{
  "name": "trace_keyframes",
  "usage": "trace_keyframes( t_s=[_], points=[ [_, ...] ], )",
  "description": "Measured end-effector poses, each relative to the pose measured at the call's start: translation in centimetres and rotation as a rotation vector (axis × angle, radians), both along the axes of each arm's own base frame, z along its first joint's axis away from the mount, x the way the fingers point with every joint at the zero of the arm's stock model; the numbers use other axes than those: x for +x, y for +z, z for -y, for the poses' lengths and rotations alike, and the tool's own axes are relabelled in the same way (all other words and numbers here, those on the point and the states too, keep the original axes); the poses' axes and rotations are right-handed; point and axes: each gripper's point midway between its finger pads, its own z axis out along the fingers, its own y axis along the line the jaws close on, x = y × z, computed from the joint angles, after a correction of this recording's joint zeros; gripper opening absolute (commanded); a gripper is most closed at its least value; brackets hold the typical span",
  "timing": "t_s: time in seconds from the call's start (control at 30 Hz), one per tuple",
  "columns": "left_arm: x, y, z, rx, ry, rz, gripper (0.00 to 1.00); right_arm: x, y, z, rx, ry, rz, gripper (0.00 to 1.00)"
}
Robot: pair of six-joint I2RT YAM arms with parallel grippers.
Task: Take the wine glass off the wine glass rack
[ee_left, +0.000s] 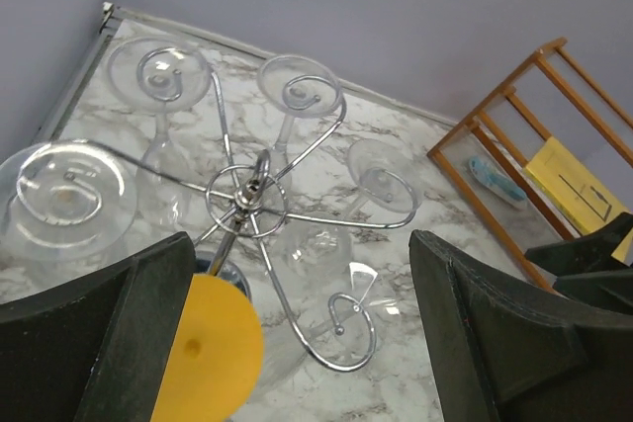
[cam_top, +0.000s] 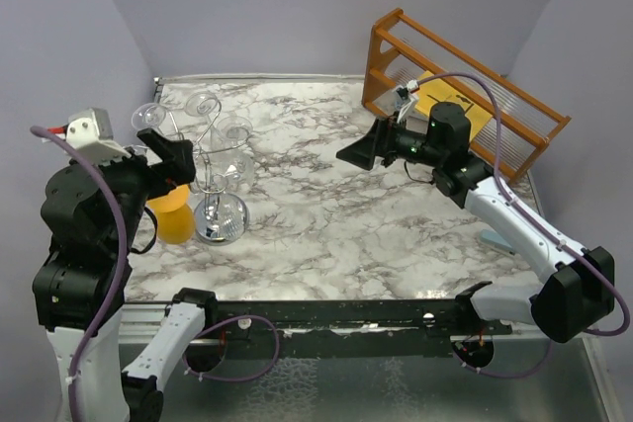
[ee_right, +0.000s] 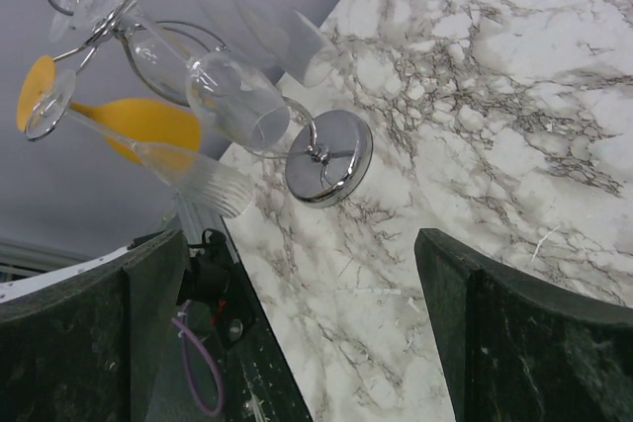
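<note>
Several wine glasses [ee_left: 287, 76] hang foot-up on the wine glass rack [ee_left: 245, 200], far left on the counter [cam_top: 396, 234], one of them yellow. The left tool [cam_top: 176, 160] hovers released above them; a crooked lift could knock neighbouring glasses or tip the rack. The right tool [cam_top: 354, 153], also released, hangs mid-counter.

The top external camera looks down from above and behind the arm bases, taking in the whole marble table [cam_top: 326, 214], with the wine glass rack [cam_top: 220, 180] toward its left. The left wrist camera sits close above the rack, facing steeply down onto its hub [ee_left: 245, 200]. The right wrist camera is farther off on the rack's right, rolled sideways, looking across at its chrome base [ee_right: 328, 157]. All three views share the rack.
</note>
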Motion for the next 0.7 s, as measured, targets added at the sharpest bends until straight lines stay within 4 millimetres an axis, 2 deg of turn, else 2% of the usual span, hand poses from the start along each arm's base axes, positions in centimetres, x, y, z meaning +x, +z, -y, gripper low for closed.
trace_keyframes(
  t_s=[0.2,0.33,0.57,0.63,0.7],
  points=[
    [-2.4,-2.1,-2.5,-0.059,0.154,-0.051,0.88,-0.5,-0.1,0.2,0.002,0.004,0.0,0.99],
    [-4.1,-4.2,-3.9,-0.109,0.25,-0.076,0.75,-0.7,-0.4,0.3,0.0,0.005,-0.003,0.99],
    [-5.0,-6.8,-4.6,-0.267,0.357,-0.085,0.68,-1.2,-0.9,0.5,-0.005,0.004,-0.011,0.99],
    [-4.9,-7.7,-4.7,-0.307,0.383,-0.097,0.61,-1.4,-0.7,0.7,-0.004,0.002,-0.004,0.99],
    [-4.7,-8.3,-4.7,-0.335,0.402,-0.115,0.49,-1.5,-0.5,0.8,-0.004,-0.001,0.007,0.99]
  ],
)
